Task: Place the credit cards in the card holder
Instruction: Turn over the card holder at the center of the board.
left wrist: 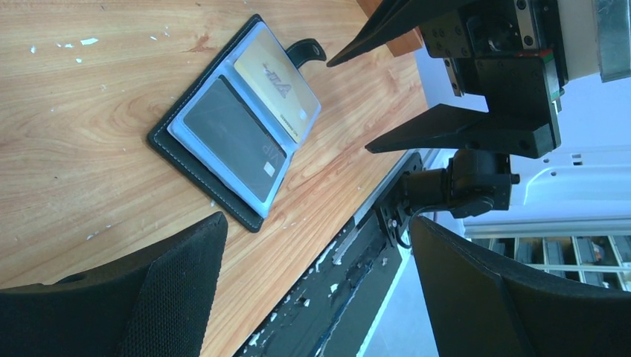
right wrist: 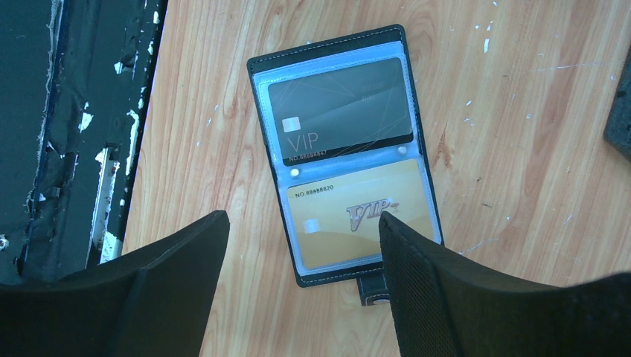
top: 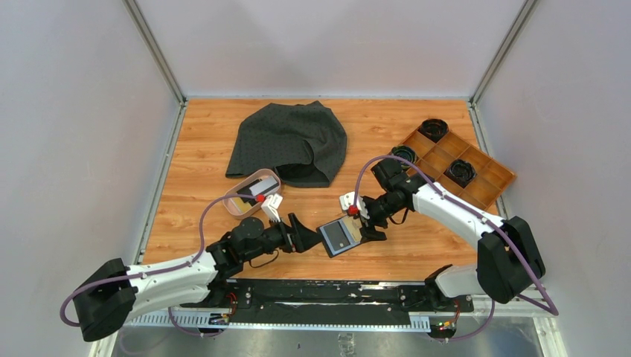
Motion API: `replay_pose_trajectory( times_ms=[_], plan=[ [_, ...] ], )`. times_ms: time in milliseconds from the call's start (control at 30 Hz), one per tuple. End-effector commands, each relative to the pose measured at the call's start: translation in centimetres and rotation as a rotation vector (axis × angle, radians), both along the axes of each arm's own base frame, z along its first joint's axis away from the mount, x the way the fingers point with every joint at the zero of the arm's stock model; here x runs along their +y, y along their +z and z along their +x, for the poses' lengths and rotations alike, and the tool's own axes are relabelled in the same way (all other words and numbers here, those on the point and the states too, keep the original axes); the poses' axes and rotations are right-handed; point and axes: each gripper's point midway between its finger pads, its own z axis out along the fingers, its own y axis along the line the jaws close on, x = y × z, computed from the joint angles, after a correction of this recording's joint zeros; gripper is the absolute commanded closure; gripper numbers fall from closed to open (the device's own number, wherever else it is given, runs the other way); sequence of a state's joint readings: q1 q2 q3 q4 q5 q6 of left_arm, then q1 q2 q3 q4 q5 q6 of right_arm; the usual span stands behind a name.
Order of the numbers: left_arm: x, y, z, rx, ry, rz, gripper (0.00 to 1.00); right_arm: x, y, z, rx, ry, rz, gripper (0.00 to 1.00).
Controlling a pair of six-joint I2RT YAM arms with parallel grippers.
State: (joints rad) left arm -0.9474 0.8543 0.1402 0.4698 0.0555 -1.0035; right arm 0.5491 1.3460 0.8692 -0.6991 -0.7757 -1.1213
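Observation:
The black card holder [top: 338, 238] lies open on the table near the front edge, between my two grippers. Its clear pockets hold a dark grey VIP card [right wrist: 338, 108] and a gold VIP card [right wrist: 361, 212]; the snap tab [right wrist: 370, 288] sticks out at one end. It also shows in the left wrist view [left wrist: 238, 126]. My left gripper [top: 305, 236] is open and empty just left of the holder. My right gripper [top: 368, 227] is open and empty above the holder's right end. More cards [top: 249, 195] lie in the pink dish [top: 227, 202].
A dark cloth [top: 290, 141] lies at the back middle. A wooden compartment tray [top: 484, 182] with black round things stands at the back right. The black rail [top: 327, 294] runs along the table's front edge, close to the holder.

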Motion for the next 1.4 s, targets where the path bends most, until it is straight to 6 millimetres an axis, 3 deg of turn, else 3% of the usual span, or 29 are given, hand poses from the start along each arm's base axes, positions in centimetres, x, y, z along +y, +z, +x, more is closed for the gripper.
replay_pose_trajectory(
  times_ms=[0, 700, 1367],
  plan=[
    [-0.7, 1.3, 0.4, -0.029, 0.004, -0.03, 0.04, -0.7, -0.9, -0.4, 0.035, -0.011, -0.024, 0.23],
    [-1.8, 1.5, 0.0, -0.026, -0.022, -0.034, 0.05, -0.7, -0.9, -0.5, 0.044, -0.01, -0.023, 0.23],
    [-3.4, 0.4, -0.4, -0.003, -0.045, -0.024, 0.05, -0.6, -1.0, -0.8, 0.059, -0.003, -0.018, 0.23]
  ],
)
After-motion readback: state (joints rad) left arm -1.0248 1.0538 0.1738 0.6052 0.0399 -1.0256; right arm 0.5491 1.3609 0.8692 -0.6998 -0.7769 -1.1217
